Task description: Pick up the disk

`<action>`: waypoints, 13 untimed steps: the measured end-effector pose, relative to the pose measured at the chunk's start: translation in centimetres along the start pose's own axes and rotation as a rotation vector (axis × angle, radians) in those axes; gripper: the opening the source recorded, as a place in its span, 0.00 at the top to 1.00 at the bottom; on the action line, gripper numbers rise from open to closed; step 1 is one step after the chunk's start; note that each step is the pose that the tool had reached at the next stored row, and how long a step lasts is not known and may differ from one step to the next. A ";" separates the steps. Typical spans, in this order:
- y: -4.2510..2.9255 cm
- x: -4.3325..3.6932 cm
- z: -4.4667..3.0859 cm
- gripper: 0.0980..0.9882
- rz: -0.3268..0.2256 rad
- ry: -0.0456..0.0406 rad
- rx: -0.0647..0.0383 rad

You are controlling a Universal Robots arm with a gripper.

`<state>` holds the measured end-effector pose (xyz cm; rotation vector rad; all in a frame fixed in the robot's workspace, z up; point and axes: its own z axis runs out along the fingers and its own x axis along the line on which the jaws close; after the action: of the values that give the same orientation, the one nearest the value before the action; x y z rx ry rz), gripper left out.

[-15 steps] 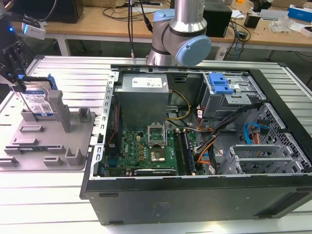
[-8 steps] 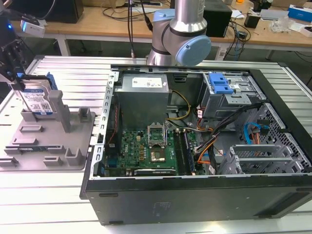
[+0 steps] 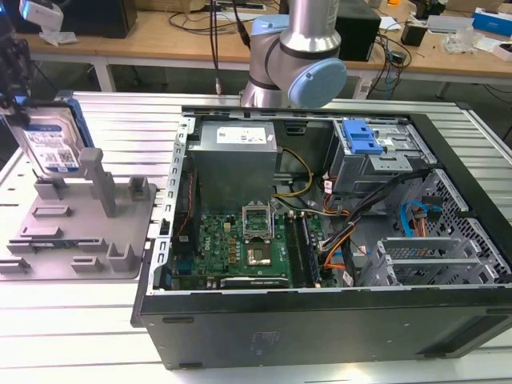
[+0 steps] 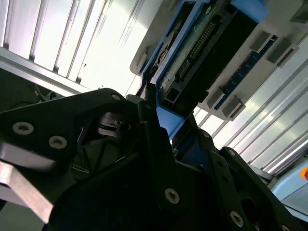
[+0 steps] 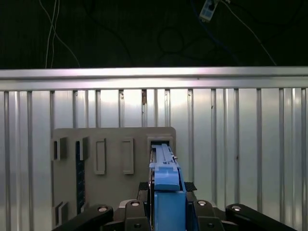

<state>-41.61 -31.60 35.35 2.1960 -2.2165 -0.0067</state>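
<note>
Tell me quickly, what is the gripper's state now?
Gripper: fingers closed on the disk, holding it upright above the grey holder.

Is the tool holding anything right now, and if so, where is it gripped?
Yes: the tool grips the flat silver-metal disk with blue side rails, clamped at one end by its blue rail.

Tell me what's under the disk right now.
In the exterior view the disk stands upright over the grey holder. In the first wrist view the gripper clamps its blue rail, holder beneath. Whether its lower edge touches the holder is hidden.
</note>
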 end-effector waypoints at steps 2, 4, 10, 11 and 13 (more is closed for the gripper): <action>0.02 0.01 -0.91 0.70 0.000 0.0000 0.000; 0.03 0.03 -1.95 0.70 0.000 0.0000 0.000; 0.09 0.07 -5.08 0.70 0.000 0.0000 0.000; 0.11 0.09 -5.92 0.70 0.000 0.0000 0.000; 0.14 0.12 -7.59 0.70 0.000 0.0000 0.000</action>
<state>-41.61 -31.62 42.94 2.1958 -2.2165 -0.0067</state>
